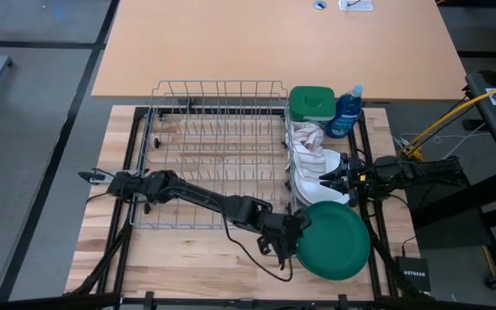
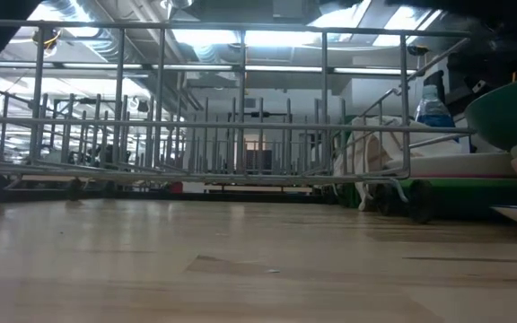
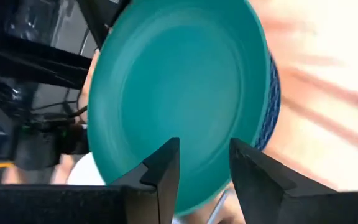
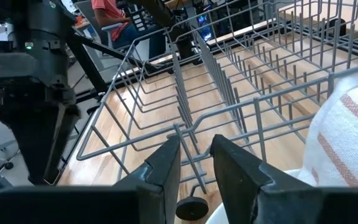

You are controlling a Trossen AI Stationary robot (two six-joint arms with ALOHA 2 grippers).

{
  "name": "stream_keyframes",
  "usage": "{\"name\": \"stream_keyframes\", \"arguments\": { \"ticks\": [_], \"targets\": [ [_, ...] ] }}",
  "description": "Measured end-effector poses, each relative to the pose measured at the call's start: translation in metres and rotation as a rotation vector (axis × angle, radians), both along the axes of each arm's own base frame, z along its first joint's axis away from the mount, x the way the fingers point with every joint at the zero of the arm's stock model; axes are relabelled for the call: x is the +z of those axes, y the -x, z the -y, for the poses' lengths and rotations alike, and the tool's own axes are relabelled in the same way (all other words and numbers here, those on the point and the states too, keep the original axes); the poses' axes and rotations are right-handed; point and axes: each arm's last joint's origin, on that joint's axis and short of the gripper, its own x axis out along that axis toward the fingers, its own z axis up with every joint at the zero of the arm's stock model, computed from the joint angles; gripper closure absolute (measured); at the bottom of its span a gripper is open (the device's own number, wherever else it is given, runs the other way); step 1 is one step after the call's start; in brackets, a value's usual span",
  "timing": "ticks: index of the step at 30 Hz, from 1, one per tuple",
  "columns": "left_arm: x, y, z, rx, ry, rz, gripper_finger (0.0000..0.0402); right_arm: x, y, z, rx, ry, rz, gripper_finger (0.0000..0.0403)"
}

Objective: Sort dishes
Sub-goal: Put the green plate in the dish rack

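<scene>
Dishes: none racked yet. Large dark green round plate (image 1: 334,239) sits lower right of the high view atop the stack, beside the empty wire dish rack (image 1: 218,155). Left gripper (image 1: 293,238) at its rim, fingers parted, nothing gripped. Right gripper (image 1: 327,179) waits over the striped cloth (image 1: 310,155), holding nothing.

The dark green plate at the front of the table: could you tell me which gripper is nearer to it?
Left. The left gripper is at the dark green plate's rim; the right gripper hovers beyond it, over the cloth.
</scene>
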Motion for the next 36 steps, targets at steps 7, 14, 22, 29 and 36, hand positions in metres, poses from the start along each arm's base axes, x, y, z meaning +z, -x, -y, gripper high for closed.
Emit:
{"name": "stream_keyframes", "arguments": {
  "ticks": [7,14,22,29,36],
  "targets": [
    [-0.011,0.004,0.012,-0.125,-0.186,-0.032,0.0273,0.000,0.000,0.000,0.000,0.000,0.002,0.0304],
    [-0.048,-0.004,0.021,-0.225,-0.274,-0.081,0.0273,0.000,0.000,0.000,0.000,0.000,0.001,0.0304],
    [-0.045,-0.018,0.015,-0.168,-0.234,0.039,0.0273,0.000,0.000,0.000,0.002,-0.001,0.001,0.0304],
    [-0.050,-0.018,0.008,-0.172,-0.217,-0.006,0.0273,0.000,0.000,0.000,0.002,0.000,-0.001,0.0304],
    [-0.050,-0.020,0.002,-0.205,-0.158,-0.018,0.0273,0.000,0.000,0.000,0.002,0.000,0.000,0.0304]
  ]
}}
